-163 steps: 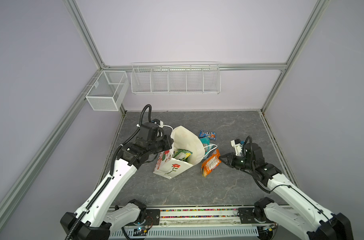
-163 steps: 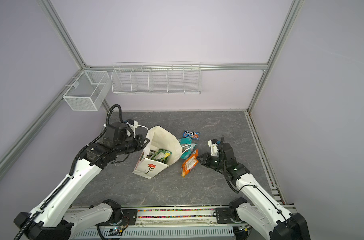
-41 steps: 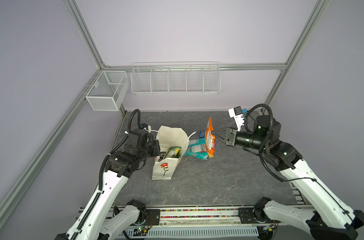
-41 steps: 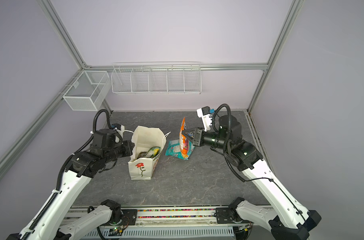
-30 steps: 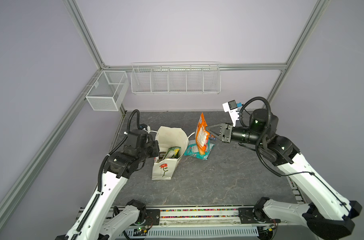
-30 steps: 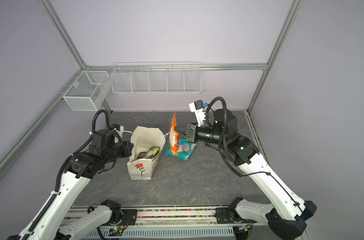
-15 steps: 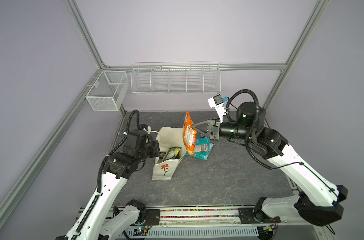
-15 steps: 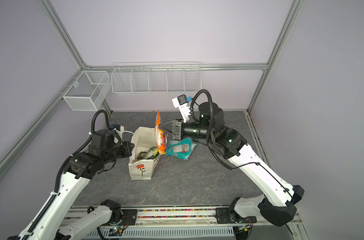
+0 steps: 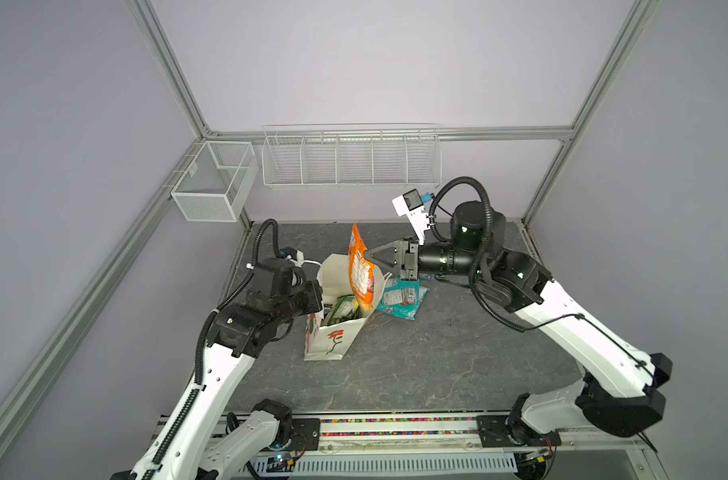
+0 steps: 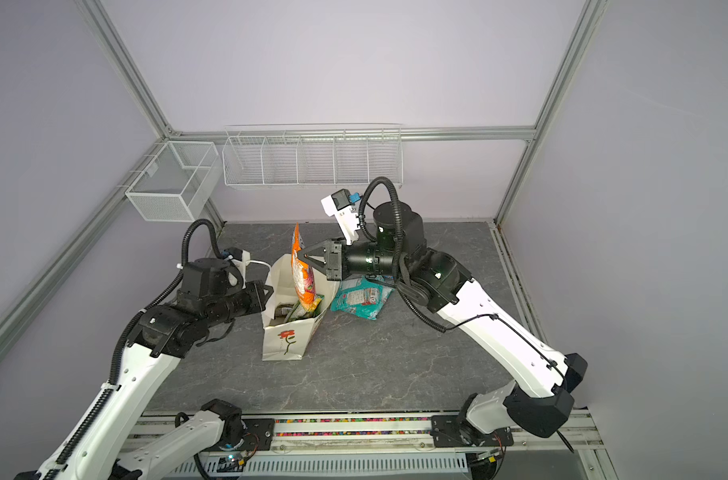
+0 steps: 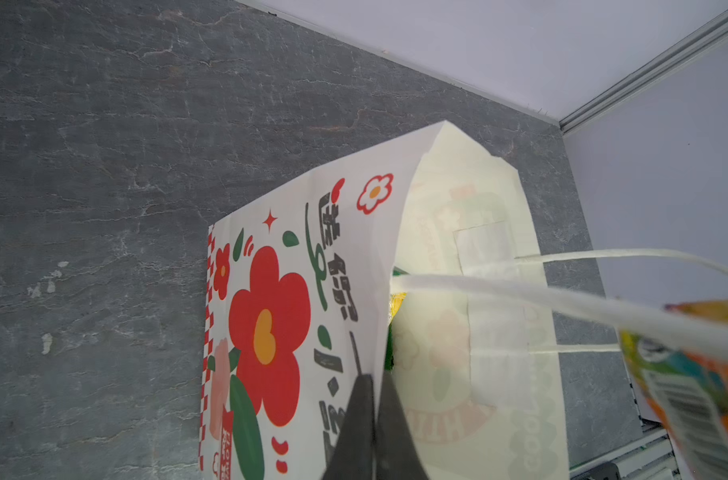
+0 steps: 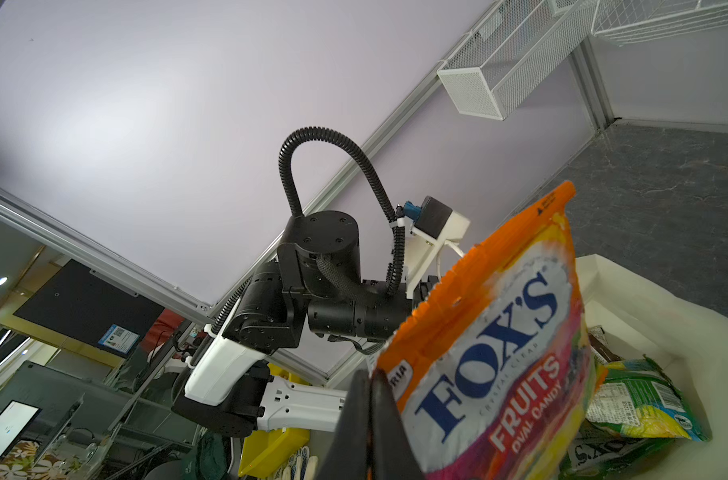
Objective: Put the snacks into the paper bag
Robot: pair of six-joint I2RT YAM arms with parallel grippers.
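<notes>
The white paper bag (image 9: 333,338) (image 10: 285,336) with the red flower stands upright on the grey table, mouth open. My left gripper (image 9: 318,291) (image 10: 268,291) (image 11: 374,378) is shut on its rim, one finger on each side of the wall. My right gripper (image 9: 366,255) (image 10: 302,255) (image 12: 368,374) is shut on the edge of the orange FOX'S bag (image 9: 360,270) (image 10: 302,276) (image 12: 499,345), which hangs upright with its lower end above the bag's mouth. Inside lie a green bag (image 9: 341,309) (image 12: 640,407) and a dark-brown bar (image 12: 603,345). A teal bag (image 9: 401,297) (image 10: 360,299) lies on the table to the right of the paper bag.
A small white wire basket (image 9: 214,187) hangs on the left wall and a long one (image 9: 349,160) on the back wall. The paper bag's cord handles (image 11: 520,291) stretch across the left wrist view. The arms' base rail (image 9: 395,428) runs along the table's front edge.
My right gripper has carried the orange bag leftward, from above the teal bag to over the paper bag's mouth. The left gripper has kept its hold on the bag's rim.
</notes>
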